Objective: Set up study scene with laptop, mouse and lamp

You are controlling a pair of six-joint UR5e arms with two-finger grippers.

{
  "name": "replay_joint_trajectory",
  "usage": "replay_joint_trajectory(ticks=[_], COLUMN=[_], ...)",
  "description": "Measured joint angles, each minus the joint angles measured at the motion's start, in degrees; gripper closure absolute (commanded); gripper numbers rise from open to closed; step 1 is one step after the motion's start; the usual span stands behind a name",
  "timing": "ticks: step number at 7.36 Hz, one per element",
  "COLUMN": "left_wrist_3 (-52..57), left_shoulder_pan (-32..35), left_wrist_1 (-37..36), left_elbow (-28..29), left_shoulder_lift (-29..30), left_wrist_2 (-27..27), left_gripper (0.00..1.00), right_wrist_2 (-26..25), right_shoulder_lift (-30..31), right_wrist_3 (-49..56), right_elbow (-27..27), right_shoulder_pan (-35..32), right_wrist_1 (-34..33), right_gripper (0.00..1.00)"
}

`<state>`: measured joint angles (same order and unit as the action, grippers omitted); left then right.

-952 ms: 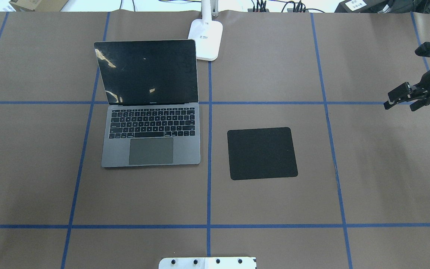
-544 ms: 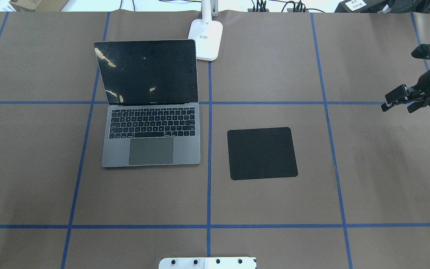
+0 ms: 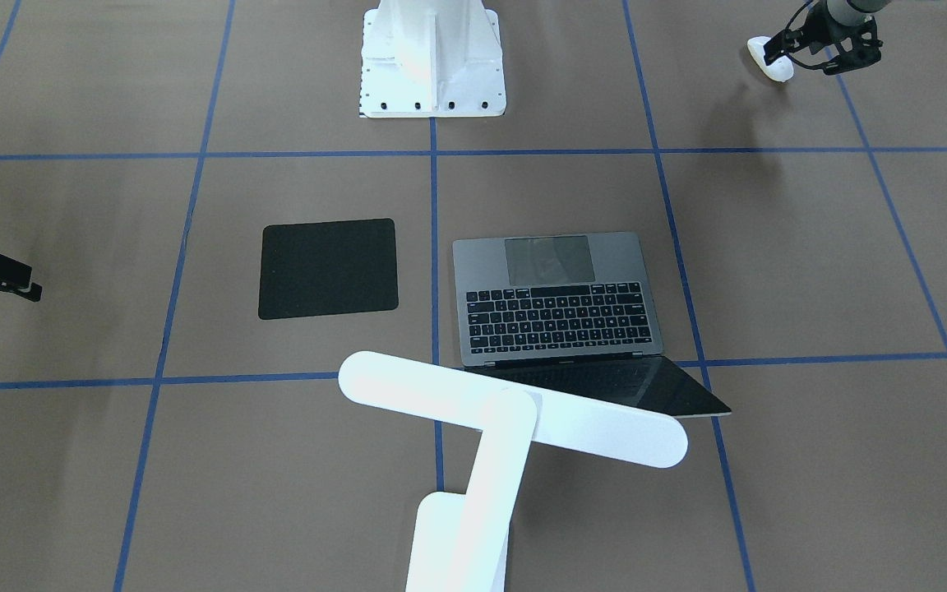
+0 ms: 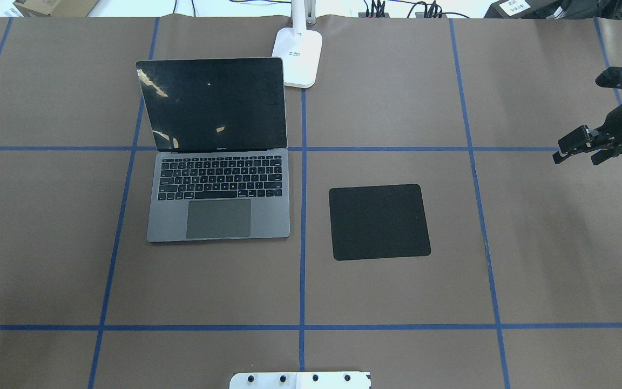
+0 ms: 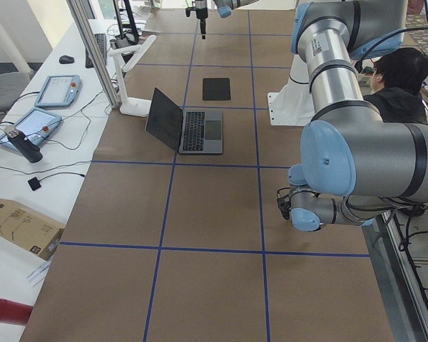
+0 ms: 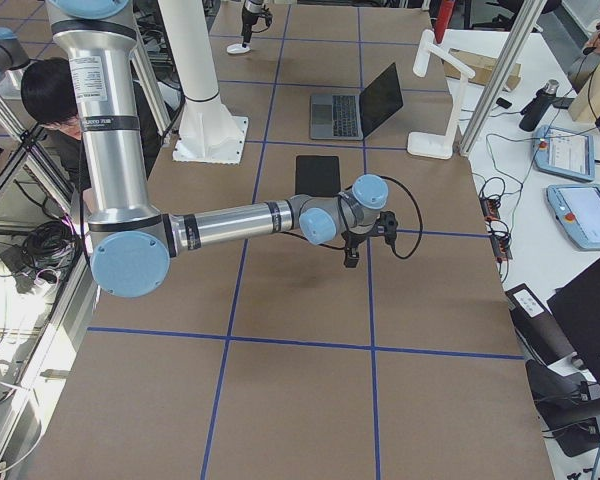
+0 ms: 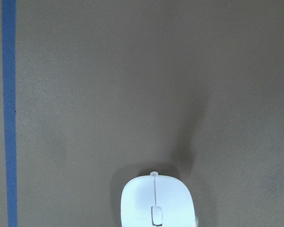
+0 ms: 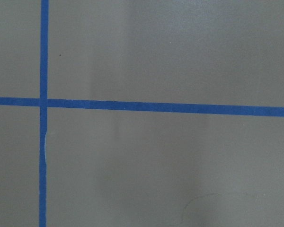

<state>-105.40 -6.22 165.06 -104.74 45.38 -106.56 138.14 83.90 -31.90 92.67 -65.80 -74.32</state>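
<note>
Far left, off the overhead view: the mouse (image 3: 769,61) lies on the table (image 4: 532,259), well apart from everything else. The left gripper (image 3: 802,51) sits right at it; whether its jaws are spread or closed on the shell cannot be told. The wrist view looks down on the mouse's seam and wheel.

Handling, as a judgement: the mouse is probably light and rigid, with a smooth curved shell that could slip. The grip should go across the two long flanks near mid-length, not on the domed top.

Next: the laptop (image 4: 219,200), lid open, screen dark. Just behind its right corner stands the lamp (image 4: 299,56). Right of the laptop lies a flat black pad (image 4: 379,221). No container shows on the table.

Far right: the right gripper (image 4: 575,155) hangs above the table, fingers apart, holding nothing.
</note>
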Motion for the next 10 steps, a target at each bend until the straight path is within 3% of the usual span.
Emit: replay_joint_trajectory(ticks=[10], left_wrist_3=[-3.5], left_shoulder_pan=[-6.5], left_wrist_1=[2.9], left_elbow=[3.3], left_shoulder_lift=[3.8], left_wrist_2=[2.8], left_gripper=[0.01], right_wrist_2=[-0.8], right_shoulder_lift=[0.1], right_wrist_3=[0.0], right_elbow=[0.3], right_shoulder_pan=[0.6], right_wrist_1=[0.0], right_gripper=[0.01])
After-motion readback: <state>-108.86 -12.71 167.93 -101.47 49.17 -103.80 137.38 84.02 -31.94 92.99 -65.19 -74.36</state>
